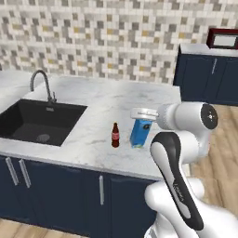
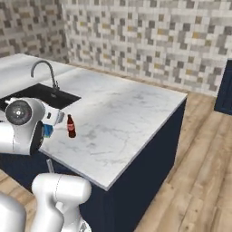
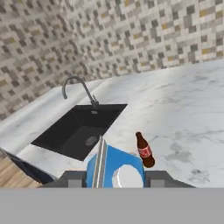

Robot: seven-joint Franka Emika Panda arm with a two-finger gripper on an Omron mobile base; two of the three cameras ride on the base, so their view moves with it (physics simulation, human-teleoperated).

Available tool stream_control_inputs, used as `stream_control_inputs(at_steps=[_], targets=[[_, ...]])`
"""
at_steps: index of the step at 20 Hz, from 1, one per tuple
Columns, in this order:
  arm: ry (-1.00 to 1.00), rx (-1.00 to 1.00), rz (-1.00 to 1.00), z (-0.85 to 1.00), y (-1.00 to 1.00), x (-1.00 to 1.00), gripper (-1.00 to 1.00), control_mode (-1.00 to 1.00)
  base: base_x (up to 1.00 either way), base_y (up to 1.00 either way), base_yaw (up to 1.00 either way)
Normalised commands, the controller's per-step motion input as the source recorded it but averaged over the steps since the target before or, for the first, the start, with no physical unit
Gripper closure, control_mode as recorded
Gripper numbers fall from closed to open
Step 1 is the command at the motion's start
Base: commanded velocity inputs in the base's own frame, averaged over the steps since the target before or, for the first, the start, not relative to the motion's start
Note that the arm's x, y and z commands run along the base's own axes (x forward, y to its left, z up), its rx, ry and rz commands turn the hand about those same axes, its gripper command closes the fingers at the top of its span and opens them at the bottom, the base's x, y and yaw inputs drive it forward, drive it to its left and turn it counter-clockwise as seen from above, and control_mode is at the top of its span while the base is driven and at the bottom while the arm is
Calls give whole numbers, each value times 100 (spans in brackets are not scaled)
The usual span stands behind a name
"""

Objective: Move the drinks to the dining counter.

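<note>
A blue gable-top carton (image 1: 141,132) stands at or just above the dining counter (image 1: 104,100), with my gripper (image 1: 143,115) shut on its top from above. In the hand view the carton (image 3: 114,162) sits between the two fingers (image 3: 72,178), its ridge pointing up. A dark cola bottle with a red label (image 1: 115,135) stands upright on the marble just left of the carton, apart from it. The same bottle (image 3: 144,151) stands right of the carton in the hand view. From the right base view, the bottle (image 2: 70,126) stands beside a sliver of blue carton (image 2: 48,131) behind my arm.
A black inset sink (image 1: 37,121) with a curved faucet (image 1: 42,83) lies left of the drinks. The counter's near edge (image 1: 93,165) runs just in front of them. Navy cabinets (image 1: 207,76) stand at the back right. Wooden floor (image 2: 199,181) lies past the counter's right end.
</note>
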Motion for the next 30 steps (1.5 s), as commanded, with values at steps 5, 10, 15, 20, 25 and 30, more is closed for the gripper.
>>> stream_control_inputs(at_steps=[5,10,15,20,25,30], targets=[[0,0,0,0,0,0,100,100,12,-34,-56],[0,0,0,0,0,0,100,100,10,-14,-52],[0,0,0,0,0,0,100,100,1,16,-25],[0,0,0,0,0,0,100,100,0,43,-8],[0,0,0,0,0,0,100,100,0,65,0],[0,0,0,0,0,0,100,100,1,64,0]])
